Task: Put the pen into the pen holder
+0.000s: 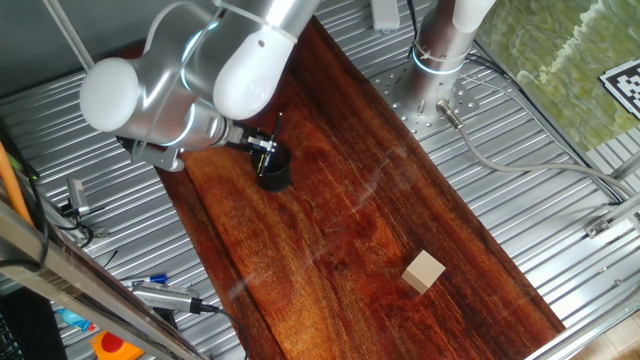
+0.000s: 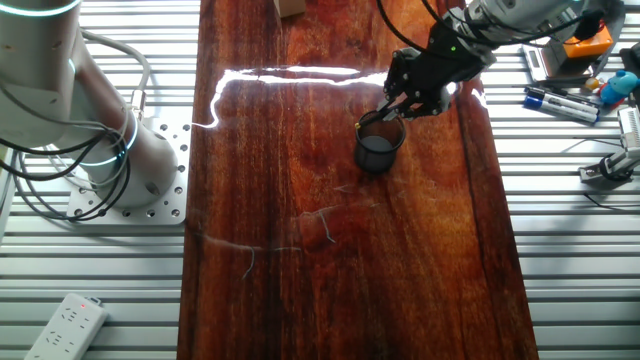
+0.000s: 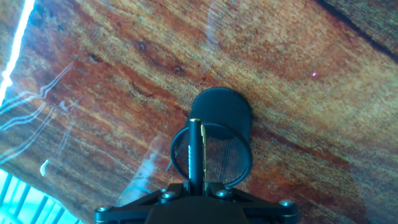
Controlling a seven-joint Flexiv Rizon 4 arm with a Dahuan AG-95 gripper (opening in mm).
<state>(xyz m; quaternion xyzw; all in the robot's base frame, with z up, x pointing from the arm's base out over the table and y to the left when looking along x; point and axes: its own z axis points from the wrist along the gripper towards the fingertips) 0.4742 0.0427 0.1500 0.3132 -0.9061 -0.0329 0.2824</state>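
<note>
Hand view: pen (image 3: 195, 155) in jaws, directly above pen holder (image 3: 214, 146).

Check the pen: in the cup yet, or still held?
Held. The gripper grips the pen, whose tip hangs over the cup's mouth; how far inside, cannot tell.

Under the matt black mesh pen holder (image 3: 221, 134) lies a glossy, streak-grained reddish wooden board (image 1: 400, 230), flanked by ribbed bare-metal tabletop (image 1: 520, 140), while a matt pale wooden block (image 1: 423, 271) rests on that board.
</note>
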